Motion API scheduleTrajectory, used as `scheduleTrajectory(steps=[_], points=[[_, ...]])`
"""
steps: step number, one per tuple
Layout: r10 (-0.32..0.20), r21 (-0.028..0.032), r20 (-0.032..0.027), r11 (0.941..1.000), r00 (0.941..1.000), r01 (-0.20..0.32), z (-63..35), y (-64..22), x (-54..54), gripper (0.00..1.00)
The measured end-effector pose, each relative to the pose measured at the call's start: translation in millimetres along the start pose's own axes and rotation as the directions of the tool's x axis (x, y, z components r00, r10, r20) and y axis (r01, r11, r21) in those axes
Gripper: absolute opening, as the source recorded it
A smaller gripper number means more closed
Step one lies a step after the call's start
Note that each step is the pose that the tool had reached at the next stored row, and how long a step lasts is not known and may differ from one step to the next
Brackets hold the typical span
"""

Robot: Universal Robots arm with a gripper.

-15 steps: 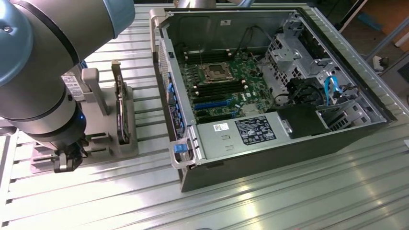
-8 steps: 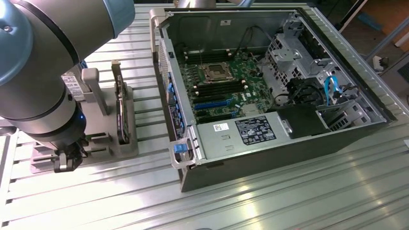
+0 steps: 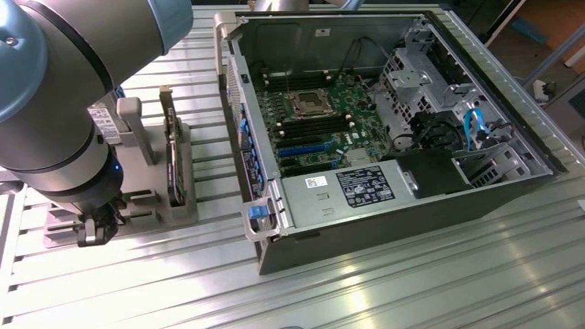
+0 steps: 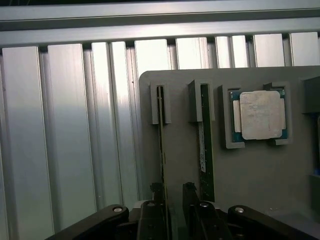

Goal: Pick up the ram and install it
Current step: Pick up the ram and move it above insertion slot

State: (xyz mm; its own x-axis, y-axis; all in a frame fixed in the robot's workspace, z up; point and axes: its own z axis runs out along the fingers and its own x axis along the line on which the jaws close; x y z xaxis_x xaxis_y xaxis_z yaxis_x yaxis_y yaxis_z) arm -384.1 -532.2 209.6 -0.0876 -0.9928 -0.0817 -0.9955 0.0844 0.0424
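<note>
Two ram sticks stand on edge in slots of a grey holder (image 4: 240, 170): a thin one (image 4: 161, 135) and, beside it, one with a white label (image 4: 203, 145). My gripper (image 4: 172, 210) hangs low over the middle of their length. Its dark fingers (image 4: 152, 217) are open, and the gap between them lies over the thin stick. Nothing is held. In the exterior view the gripper (image 3: 96, 232) is low over the holder's front end (image 3: 64, 229), at the exterior view's left. The open computer case (image 3: 366, 226) shows its green motherboard (image 3: 316, 127) with dark memory slots (image 3: 311, 128).
A silver square processor (image 4: 260, 115) sits in the holder beside the sticks. A dark expansion card (image 3: 171, 154) stands on edge in the holder, between my arm and the case. The table (image 3: 412, 288) is ribbed aluminium. The case holds cables and a power supply (image 3: 366, 186).
</note>
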Motion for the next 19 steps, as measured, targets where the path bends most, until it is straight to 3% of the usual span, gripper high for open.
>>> scheduleTrajectory(steps=[8, 9, 19], points=[[0.0, 0.0, 0.0001, 1.0, 1.0, 0.0, 0.1, 0.0, -0.1, 0.29], [0.0, 0.0001, 0.0, 1.0, 1.0, 0.0, 0.0, 0.0, -0.1, 0.22], [0.0, 0.0001, -0.0012, 1.0, 1.0, 0.0, 0.0, 0.1, 0.3, 0.22]])
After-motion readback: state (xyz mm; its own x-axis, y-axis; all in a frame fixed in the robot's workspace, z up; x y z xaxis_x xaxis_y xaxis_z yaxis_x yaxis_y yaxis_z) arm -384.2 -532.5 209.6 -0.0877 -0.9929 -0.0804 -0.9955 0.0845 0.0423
